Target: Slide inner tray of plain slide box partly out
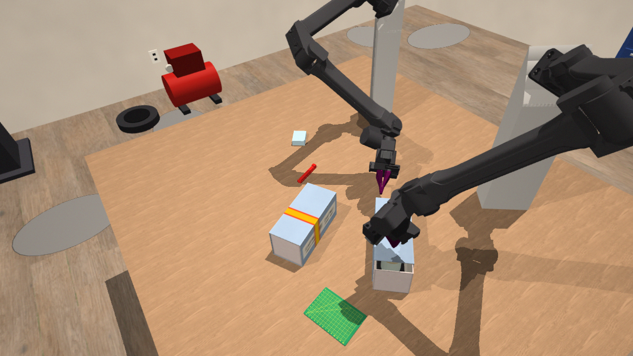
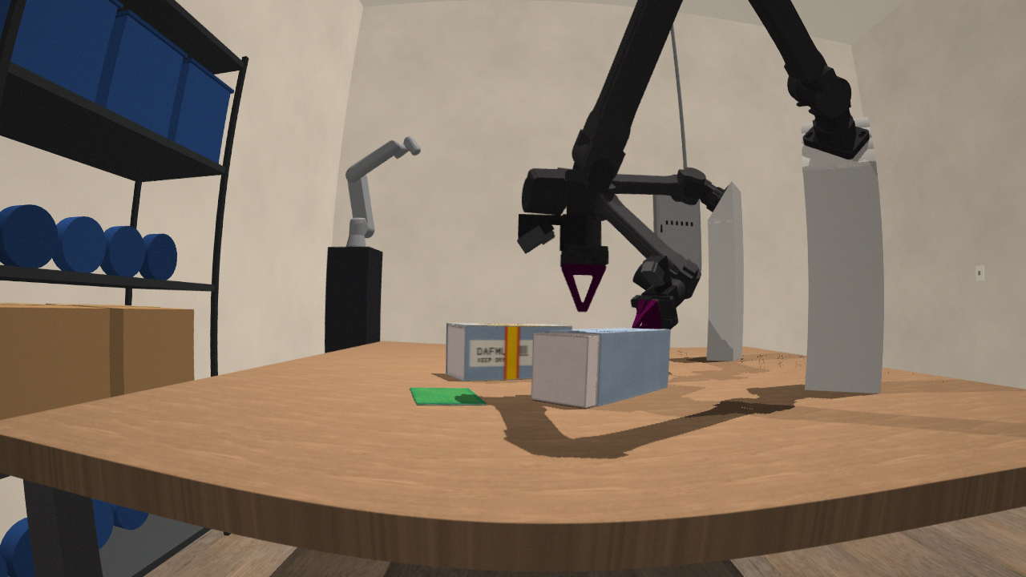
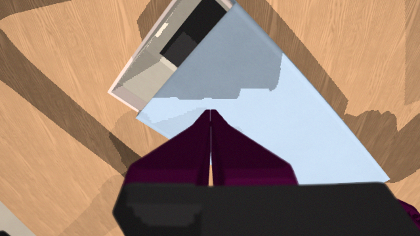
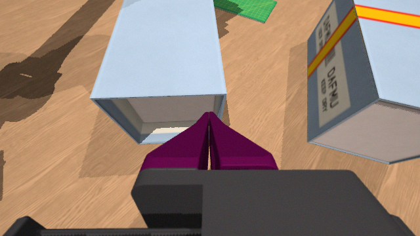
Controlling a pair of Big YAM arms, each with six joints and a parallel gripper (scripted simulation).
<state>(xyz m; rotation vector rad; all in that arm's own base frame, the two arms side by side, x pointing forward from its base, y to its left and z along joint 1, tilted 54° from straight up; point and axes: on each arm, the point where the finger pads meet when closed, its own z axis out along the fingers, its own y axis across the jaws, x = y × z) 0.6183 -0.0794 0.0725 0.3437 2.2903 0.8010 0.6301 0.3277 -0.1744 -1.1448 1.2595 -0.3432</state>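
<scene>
The plain slide box has a pale blue sleeve (image 1: pixel 391 212) and lies on the table. Its grey inner tray (image 1: pixel 392 276) sticks out of the near end, as the left wrist view shows (image 3: pixel 154 69). My left gripper (image 1: pixel 393 241) (image 2: pixel 581 304) is shut and empty, hovering a little above the sleeve top (image 3: pixel 262 108) near the tray end. My right gripper (image 1: pixel 381 188) is shut and empty, just behind the sleeve's open far end (image 4: pixel 164 49), which looks hollow. The banded slide box (image 1: pixel 303 221) (image 4: pixel 367 75) lies to the left, apart from both arms.
A green mat (image 1: pixel 335 315) lies near the front of the table. A red stick (image 1: pixel 306 173) and a small pale block (image 1: pixel 299 137) lie behind the banded box. Two grey pillars (image 1: pixel 387 53) (image 1: pixel 518 146) stand at the back and right.
</scene>
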